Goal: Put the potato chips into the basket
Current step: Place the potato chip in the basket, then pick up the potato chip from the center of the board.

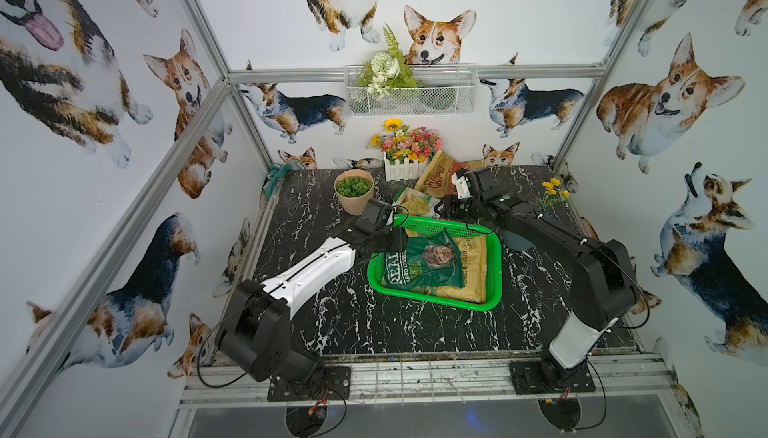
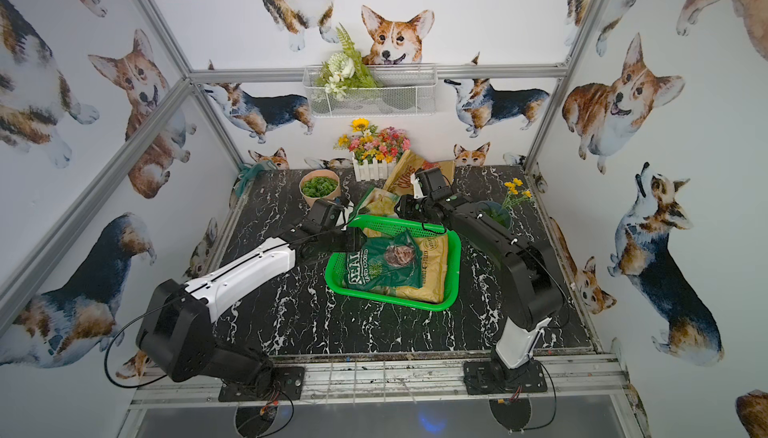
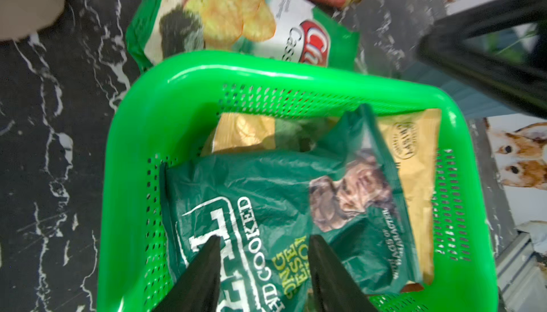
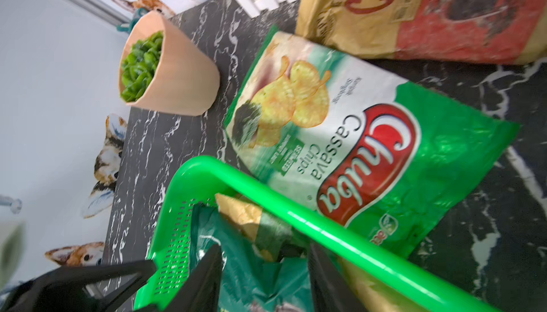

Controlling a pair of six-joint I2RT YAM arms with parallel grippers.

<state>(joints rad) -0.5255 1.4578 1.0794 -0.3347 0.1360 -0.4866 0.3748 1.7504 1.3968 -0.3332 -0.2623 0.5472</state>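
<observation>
Black marble-print table (image 1: 374, 332), read with 12 o'clock at the back wall. I see the left arm (image 1: 316, 265) reach in from 7 o'clock and the right arm (image 1: 552, 236) from 5 o'clock, both toward the middle.

Basket (image 1: 496, 278): bright green, perforated, at the table's centre. The dark green REAL bag (image 1: 419, 267) lies on top inside it, over the 9 o'clock half. A tan bag (image 1: 471, 267) lies flat beneath, showing along the 3 o'clock side. In the left wrist view a yellow bag corner (image 3: 242, 131) pokes out from under the REAL bag at the basket's 12 o'clock end; I cannot tell more of it.

Left gripper (image 3: 265, 238): over the basket's 10 o'clock corner, jaws apart, nothing between them, tips just above the REAL lettering. Contact with the bag: cannot tell.

Right gripper (image 4: 266, 247): at the basket's 12 o'clock rim, jaws apart, nothing clamped, tips on the inner side of the rim over the bags.

Outside the basket: Chuba bag (image 1: 415, 203), green-white, flat on the table just past the 12 o'clock rim. Whether its near edge is under or only against the rim I cannot tell. Farther at 12, a tan CHIPS bag (image 1: 438, 174) leans tilted against the white picket planter (image 1: 401, 170) of mixed flowers. A peach pot (image 1: 353, 197) of green leaves stands at 11 o'clock, apart from the bags.
</observation>
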